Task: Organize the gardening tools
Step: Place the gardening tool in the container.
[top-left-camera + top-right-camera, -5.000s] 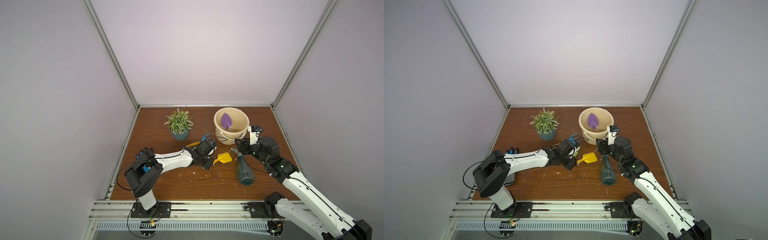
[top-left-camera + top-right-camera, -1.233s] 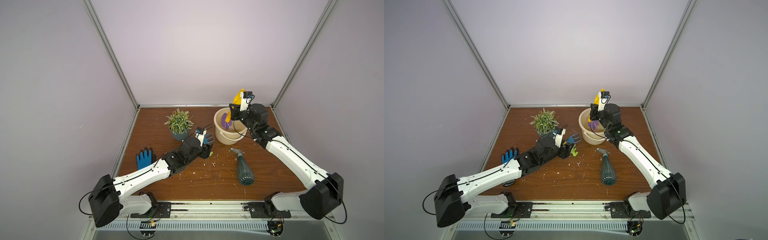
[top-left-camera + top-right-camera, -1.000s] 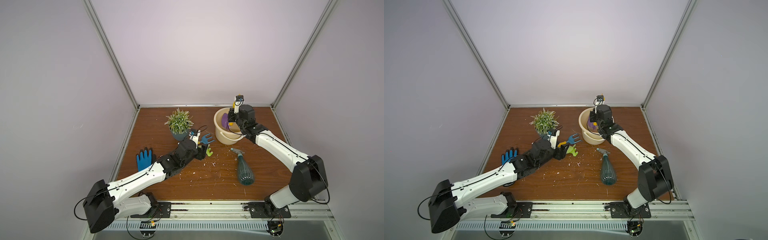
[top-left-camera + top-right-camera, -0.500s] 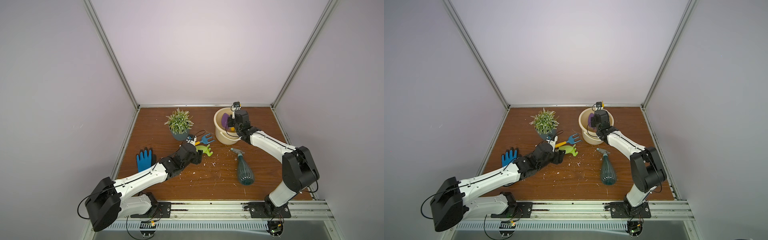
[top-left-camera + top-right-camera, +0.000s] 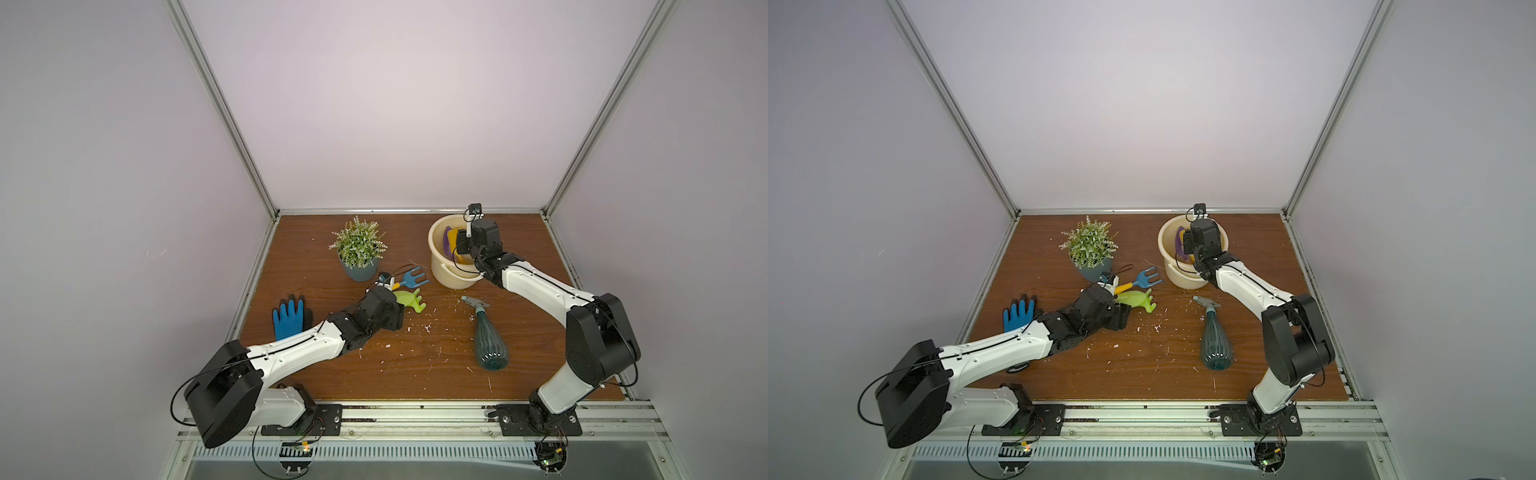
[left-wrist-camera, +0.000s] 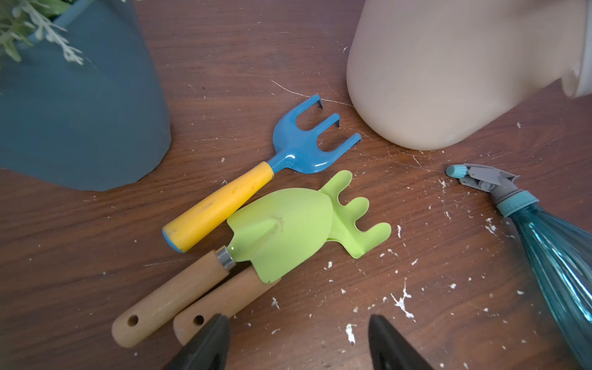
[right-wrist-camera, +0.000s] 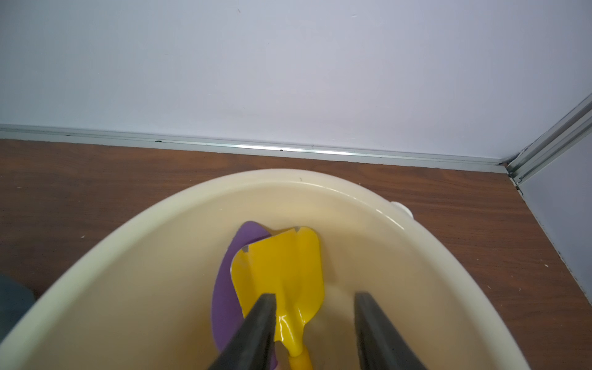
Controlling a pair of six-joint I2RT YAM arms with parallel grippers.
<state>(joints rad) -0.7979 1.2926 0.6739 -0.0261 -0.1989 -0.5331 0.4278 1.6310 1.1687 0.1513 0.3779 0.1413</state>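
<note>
Right wrist view: yellow trowel [image 7: 278,272] between right hand's [image 7: 315,294] parted fingers [image 7: 256,326]

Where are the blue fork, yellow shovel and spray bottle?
blue fork [image 6: 299,153]: left wrist view, its head.
yellow shovel [image 7: 282,266]: right wrist view, its blade.
spray bottle [image 5: 490,345]: in a top view, its body.

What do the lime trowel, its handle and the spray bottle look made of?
Lime trowel: glossy plastic or painted metal, cannot tell; smooth sheen, thin edge. Its handle: pale wood, matt, grain visible, shiny metal ferrule. Spray bottle: translucent teal plastic, ribbed, glossy highlights.
</note>
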